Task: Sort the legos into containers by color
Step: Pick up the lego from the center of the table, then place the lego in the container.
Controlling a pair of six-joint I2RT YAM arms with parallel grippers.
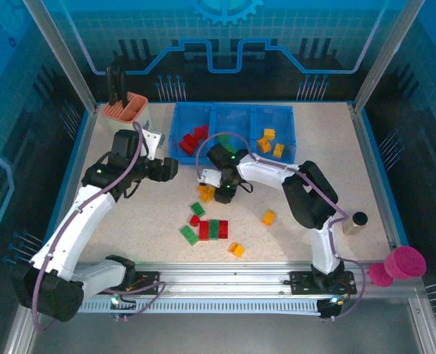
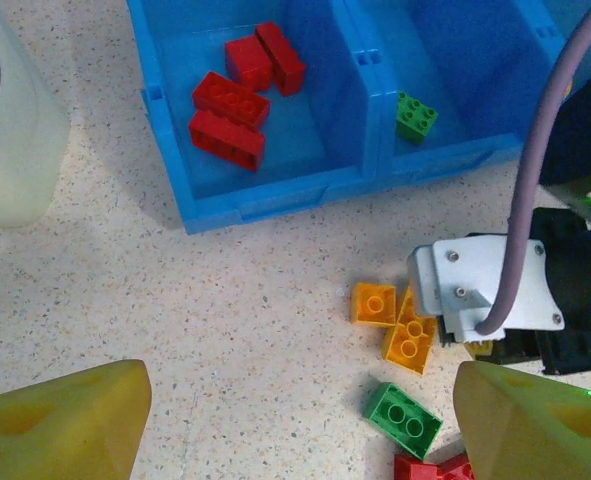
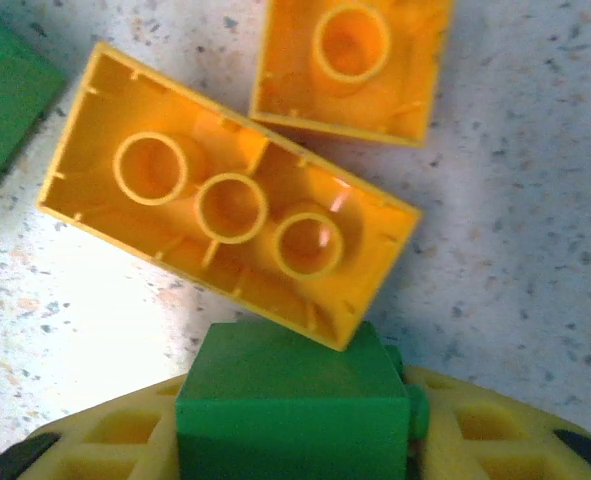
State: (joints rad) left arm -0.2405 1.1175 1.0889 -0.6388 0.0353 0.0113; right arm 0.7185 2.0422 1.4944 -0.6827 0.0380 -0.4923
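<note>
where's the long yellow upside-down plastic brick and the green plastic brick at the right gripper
long yellow plastic brick [image 3: 230,215], right wrist view, middle underside tube
green plastic brick [image 3: 290,400], right wrist view, flat face

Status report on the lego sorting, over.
Left gripper open, empty, hovering near the tray. Right gripper closed on a green lego. Upturned orange lego crowding it; more legos loose on the table.
</note>
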